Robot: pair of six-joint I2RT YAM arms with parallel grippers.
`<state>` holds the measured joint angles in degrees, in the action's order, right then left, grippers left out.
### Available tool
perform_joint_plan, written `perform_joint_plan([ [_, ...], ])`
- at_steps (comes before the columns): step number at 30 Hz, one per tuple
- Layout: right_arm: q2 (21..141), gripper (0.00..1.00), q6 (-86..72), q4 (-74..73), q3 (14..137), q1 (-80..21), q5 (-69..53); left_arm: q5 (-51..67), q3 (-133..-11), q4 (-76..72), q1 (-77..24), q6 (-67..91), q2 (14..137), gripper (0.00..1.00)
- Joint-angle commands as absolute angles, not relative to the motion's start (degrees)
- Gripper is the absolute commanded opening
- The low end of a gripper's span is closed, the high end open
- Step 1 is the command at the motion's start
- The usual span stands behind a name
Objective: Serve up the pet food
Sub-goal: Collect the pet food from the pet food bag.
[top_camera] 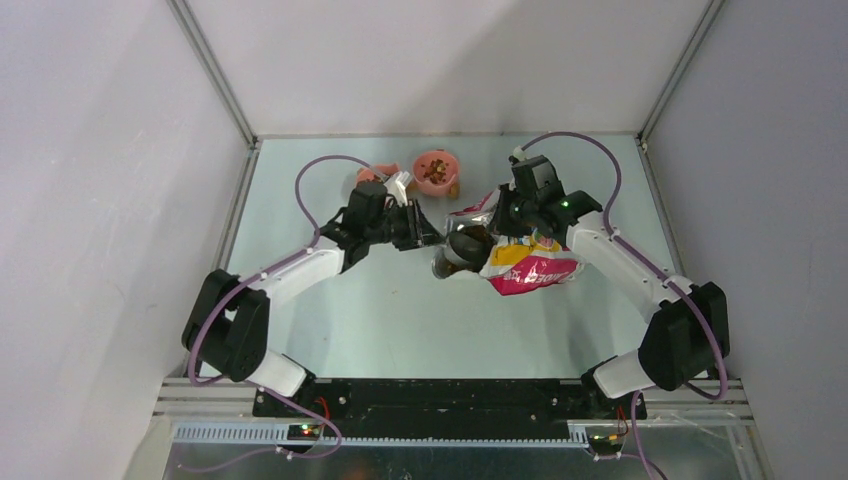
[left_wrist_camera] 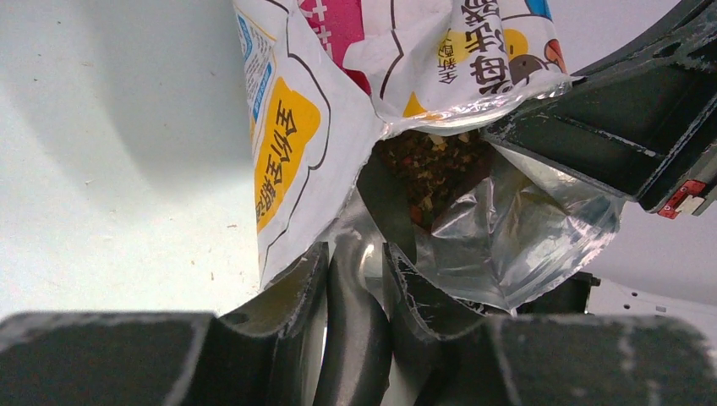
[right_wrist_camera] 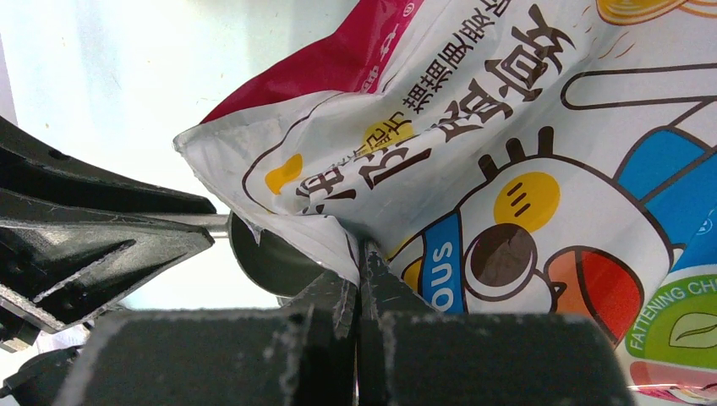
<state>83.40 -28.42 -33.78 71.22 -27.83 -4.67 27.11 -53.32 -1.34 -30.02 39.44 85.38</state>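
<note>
Closest to the left wrist's lens, the left hand (left_wrist_camera: 355, 254) has its two fingers drawn in most of the way, both seeming to press on the grey handle of the scoop (left_wrist_camera: 355, 330), so I judge it gripped rather than loose. That handle runs forward into the torn mouth of the printed bag (left_wrist_camera: 287, 144), where the pet food (left_wrist_camera: 431, 165) shows as a dark, speckled heap against the silver lining. More kibble already sits in the pink bowl (top_camera: 436, 153) towards the far side of the counter (top_camera: 400, 320), well apart from the bag. On the right wrist's view the right hand (right_wrist_camera: 359, 262) is pinched fully closed on the bag's upper lip, lifting it so the mouth gapes. By my reading, the step in hand is scooping: the scoop's cup lies at or just inside the opening (whether it is loaded I cannot tell, since the lip hides it). The next move calls for digging the cup into the heap, then drawing it out level so nothing spills. It must then be carried to the pink bowl and tipped there. Meanwhile the right hand would need to hold the lip up, or the foil may sag over the scoop.
</note>
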Motion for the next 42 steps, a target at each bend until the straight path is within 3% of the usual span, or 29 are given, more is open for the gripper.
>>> perform_joint_plan([
  [1, 79.92, 0.0, -27.57, -35.93, 70.93, -26.67, -3.2, 26.67, -56.06, -0.38, -30.05, 38.31, 84.21, 0.0],
  [14, 78.51, 0.0, -26.12, -35.47, 70.93, -28.42, -2.58, 1.42, -49.65, -4.11, -34.07, 35.97, 69.13, 0.0],
  [26, 76.98, 0.0, -23.99, -38.38, 72.14, -32.67, 7.15, -12.76, -56.48, 3.68, -45.49, 30.45, 78.95, 0.0],
  [35, 77.61, 0.0, -25.2, -39.72, 71.55, -32.04, 6.41, -9.46, -52.28, -14.64, -46.43, 32.67, 84.22, 0.0],
  [42, 77.86, 0.0, -26.18, -38.97, 70.98, -30.14, 3.51, -12.16, -39.9, -28.1, -46.39, 32.13, 76.17, 0.0],
])
